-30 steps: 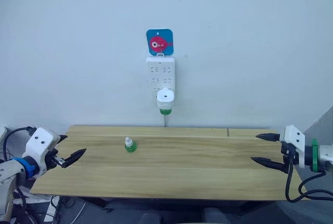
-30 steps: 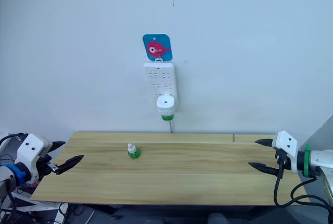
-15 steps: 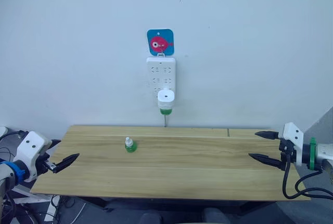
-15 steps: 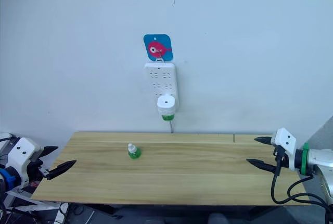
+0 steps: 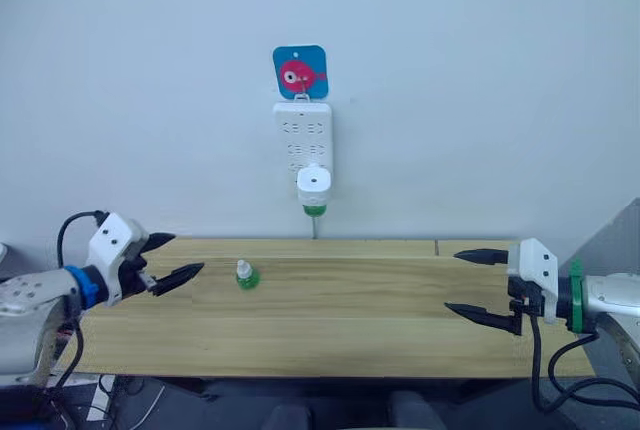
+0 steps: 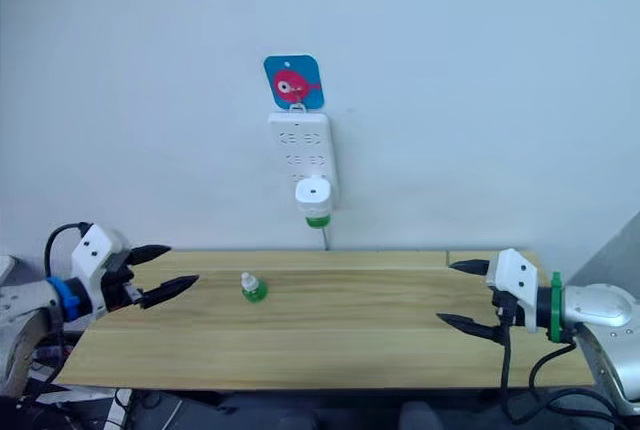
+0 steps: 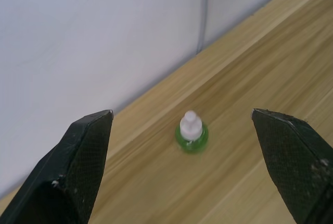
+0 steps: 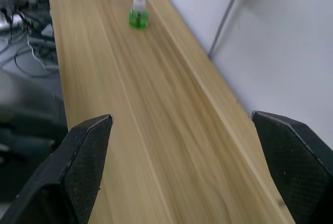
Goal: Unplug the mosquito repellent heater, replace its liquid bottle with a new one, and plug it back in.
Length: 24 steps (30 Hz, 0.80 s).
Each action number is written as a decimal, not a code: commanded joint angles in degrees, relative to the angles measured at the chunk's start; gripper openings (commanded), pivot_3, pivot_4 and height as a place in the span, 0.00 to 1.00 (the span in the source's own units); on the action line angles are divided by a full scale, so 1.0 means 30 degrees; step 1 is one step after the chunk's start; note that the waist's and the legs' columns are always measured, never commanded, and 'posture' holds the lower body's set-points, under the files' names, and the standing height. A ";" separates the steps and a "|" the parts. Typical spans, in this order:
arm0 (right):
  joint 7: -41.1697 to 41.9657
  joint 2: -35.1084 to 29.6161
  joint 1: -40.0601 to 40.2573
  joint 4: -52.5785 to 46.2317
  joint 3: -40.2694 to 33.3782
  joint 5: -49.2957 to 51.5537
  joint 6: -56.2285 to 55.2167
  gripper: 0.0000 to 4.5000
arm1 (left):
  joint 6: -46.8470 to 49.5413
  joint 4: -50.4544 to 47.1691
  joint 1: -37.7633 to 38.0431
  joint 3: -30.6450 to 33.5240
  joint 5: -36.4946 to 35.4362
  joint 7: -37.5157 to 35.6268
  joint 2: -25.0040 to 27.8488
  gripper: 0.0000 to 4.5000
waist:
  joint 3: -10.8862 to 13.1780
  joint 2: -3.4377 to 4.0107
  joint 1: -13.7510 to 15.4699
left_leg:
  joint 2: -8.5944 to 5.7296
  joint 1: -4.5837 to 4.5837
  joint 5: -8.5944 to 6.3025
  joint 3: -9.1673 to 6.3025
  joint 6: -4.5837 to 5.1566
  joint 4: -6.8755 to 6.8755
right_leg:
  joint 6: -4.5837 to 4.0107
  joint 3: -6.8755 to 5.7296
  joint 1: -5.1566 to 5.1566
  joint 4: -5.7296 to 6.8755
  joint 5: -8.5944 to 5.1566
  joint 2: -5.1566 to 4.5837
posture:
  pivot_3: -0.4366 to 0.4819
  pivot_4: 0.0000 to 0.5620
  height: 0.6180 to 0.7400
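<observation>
I'm looking at a bare test room: a wooden table [image 5: 330, 335] against a plain white wall [image 5: 480, 80], loose cables [image 8: 23, 31] on the floor.

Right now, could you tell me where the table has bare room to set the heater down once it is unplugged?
The wooden table is bare from the spare bottle across to the right gripper, and along its whole front edge. The tighter spot is between the left gripper and the bottle. The heater hangs on the power strip.
</observation>
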 commanded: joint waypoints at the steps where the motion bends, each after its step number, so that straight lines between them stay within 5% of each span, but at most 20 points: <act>1: -0.2554 0.0665 -0.0580 -0.3464 0.0085 0.1323 0.2538 1.00 | 0.0361 -0.0156 -0.1330 -0.0746 -0.0453 -0.0548 -0.0160 0.99 | 0.0257 -0.0036 -0.0128 | 0.0001 0.0003 0.0000 0.0002 0.0000 0.0002 | 0.0000 0.0001 0.0001 0.0006 0.0000 0.0000 | 0.36 0.23 1.00; 11: -0.9136 0.2957 -0.2599 -0.8487 0.1652 0.2435 0.8284 1.00 | 0.0508 0.2796 -0.6162 -0.3156 -0.0076 -0.1980 -0.1089 0.99 | 0.1072 -0.0134 -0.0878 | 0.0003 -0.0125 0.0002 -0.0020 -0.0001 0.0016 | -0.0016 -0.0015 -0.0110 0.0006 0.0016 0.0004 | 0.27 0.30 1.00; 24: -1.0837 0.3286 -0.4452 -1.1122 0.3456 0.3510 1.0084 1.00 | -0.0589 0.7499 -1.1294 -0.4320 0.0296 -0.3571 -0.2904 0.99 | 0.1554 -0.0239 -0.2129 | -0.0001 -0.0298 0.0004 -0.0061 0.0000 0.0046 | -0.0040 -0.0045 -0.0256 0.0016 0.0037 0.0008 | 0.19 0.34 1.00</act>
